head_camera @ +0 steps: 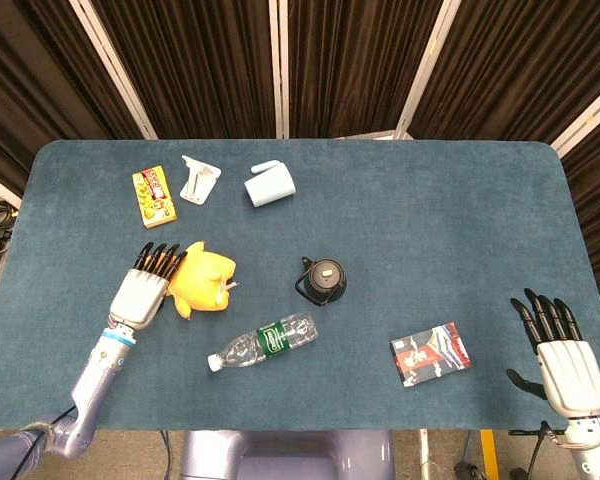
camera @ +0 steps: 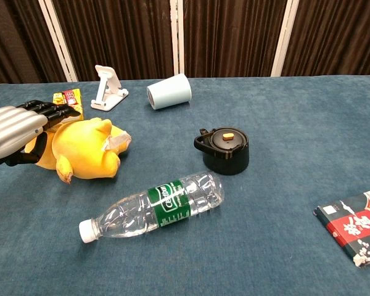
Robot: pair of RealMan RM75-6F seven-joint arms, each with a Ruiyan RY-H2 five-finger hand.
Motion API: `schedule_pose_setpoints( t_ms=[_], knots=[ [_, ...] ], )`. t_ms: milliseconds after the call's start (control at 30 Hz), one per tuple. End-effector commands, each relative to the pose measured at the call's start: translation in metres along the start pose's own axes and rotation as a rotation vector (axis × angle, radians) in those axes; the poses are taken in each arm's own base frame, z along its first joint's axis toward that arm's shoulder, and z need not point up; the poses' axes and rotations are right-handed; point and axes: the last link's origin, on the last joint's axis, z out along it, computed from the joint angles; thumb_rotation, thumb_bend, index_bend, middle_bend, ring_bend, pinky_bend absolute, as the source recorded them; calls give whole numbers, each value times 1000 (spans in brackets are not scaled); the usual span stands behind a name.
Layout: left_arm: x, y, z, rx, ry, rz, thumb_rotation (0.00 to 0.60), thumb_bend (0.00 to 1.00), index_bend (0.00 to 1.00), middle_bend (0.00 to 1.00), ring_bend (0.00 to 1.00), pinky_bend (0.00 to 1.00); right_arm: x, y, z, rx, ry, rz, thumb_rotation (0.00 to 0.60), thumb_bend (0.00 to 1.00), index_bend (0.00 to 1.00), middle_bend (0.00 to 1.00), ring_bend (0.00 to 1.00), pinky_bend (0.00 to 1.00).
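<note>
Two hands visible. Left hand [head_camera: 143, 290] over rear of yellow plush toy [head_camera: 205, 278], fingers [camera: 52, 111] spread, holding nothing. Right hand [head_camera: 563, 362] well apart from toy, fingers spread, empty.

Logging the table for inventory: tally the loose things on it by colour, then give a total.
Yellow: 2, plush toy, snack box
White: 1, phone stand
Pale blue: 1, cup
Black: 1, lid
Clear: 1, water bottle
Dark, red and white: 1, packet
Total: 7
</note>
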Motion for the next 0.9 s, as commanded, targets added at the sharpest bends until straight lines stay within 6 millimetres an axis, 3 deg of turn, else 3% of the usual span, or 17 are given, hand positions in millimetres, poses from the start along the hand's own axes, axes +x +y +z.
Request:
schedule_pose_setpoints(
  t_ms=[33,300,467,700,900],
  knots=[
    [-9,2,3,9,-30,-6,600,1000,0,0,0,0,-1,0,0,0,-3,-1,600,17,0,0,0,0],
    [-13,14,16,-5,-33,-20,600,1000,0,0,0,0,-2,1,1,-6,-8,1,600,18,0,0,0,0],
    [-13,37,24,-56,-25,23,600,1000,0,0,0,0,-1,2,2,-9,-10,6,600,17,0,0,0,0],
    [-8,64,20,-118,-1,31,600,1000,0,0,0,0,-1,1,1,-4,-8,8,600,18,0,0,0,0],
    [3,65,14,-122,36,20,600,1000,0,0,0,0,1,1,0,-3,-2,10,600,17,0,0,0,0]
  ],
)
